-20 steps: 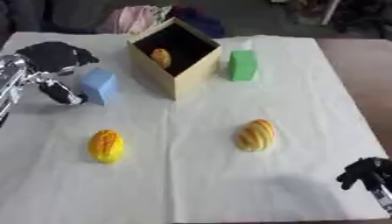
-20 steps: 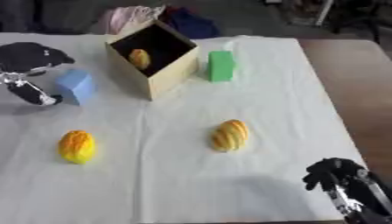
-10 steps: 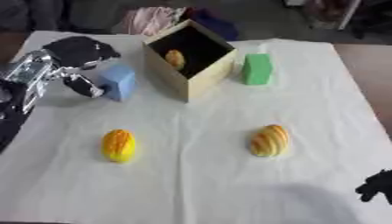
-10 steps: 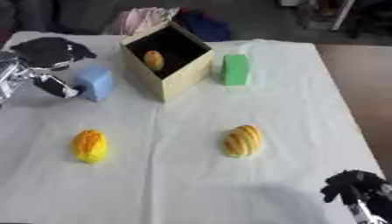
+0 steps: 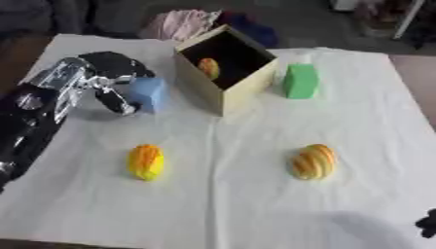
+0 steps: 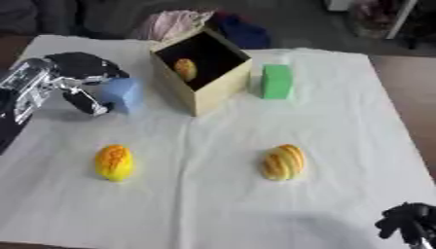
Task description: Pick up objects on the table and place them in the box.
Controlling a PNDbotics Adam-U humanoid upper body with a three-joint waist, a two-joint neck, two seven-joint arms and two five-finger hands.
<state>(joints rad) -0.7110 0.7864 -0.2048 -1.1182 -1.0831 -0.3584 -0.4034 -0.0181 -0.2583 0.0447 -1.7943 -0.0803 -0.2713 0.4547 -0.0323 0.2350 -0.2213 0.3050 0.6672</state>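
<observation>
Left robot hand [image 5: 106,78] seemingly curls round blue block [image 5: 149,94]; right robot hand [image 6: 408,224], clearer in right view, grip unclear.

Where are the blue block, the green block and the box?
blue block [image 5: 152,94], left eye view, front face.
green block [image 5: 299,81], left eye view, front face.
box [image 5: 247,90], left eye view, outer side wall.

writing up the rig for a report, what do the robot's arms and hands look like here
The left arm is glossy black with a silver metal section near the wrist. The left hand has a black back and palm, with silver and black segmented fingers. Of the right hand, only black fingers show at the lower right corner. No cables or markings can be made out.
</observation>
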